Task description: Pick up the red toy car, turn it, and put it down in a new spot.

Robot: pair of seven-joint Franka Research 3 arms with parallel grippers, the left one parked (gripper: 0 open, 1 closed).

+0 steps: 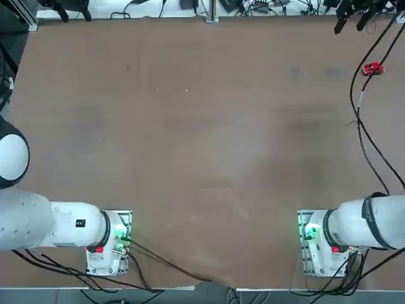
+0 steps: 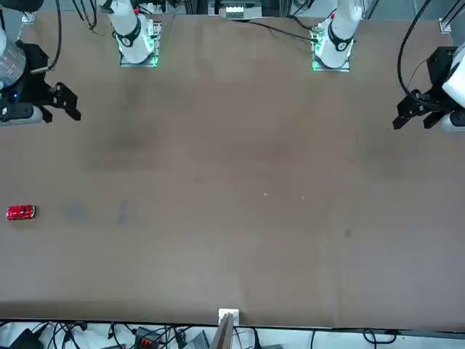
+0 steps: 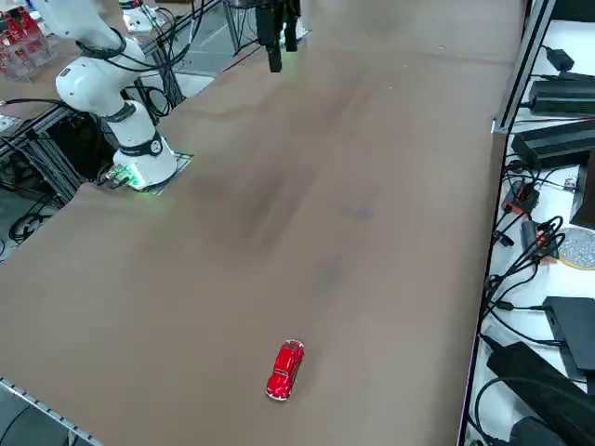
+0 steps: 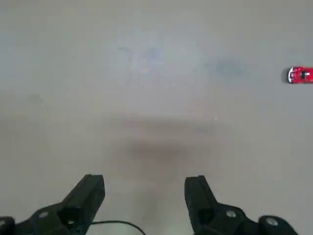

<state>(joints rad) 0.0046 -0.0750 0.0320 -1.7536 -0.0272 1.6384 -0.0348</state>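
Note:
The red toy car (image 1: 373,68) lies by itself on the brown table, close to the edge at my right side, far out from the right arm's base. It also shows in the front view as the car (image 2: 20,212), in the side view as the car (image 3: 285,369), and at the rim of the wrist view as the car (image 4: 301,75). My right gripper (image 4: 144,196) hangs high above the table, open and holding nothing. It is well away from the car, as the front view of the gripper (image 2: 62,110) and the top view of the gripper (image 1: 351,24) show.
The right arm's white base (image 1: 323,244) is bolted at the near edge of the table (image 1: 202,145). A black cable (image 1: 362,126) hangs from the arm above the table's right side. Power supplies and cables (image 3: 548,93) lie on the shelf past the far edge.

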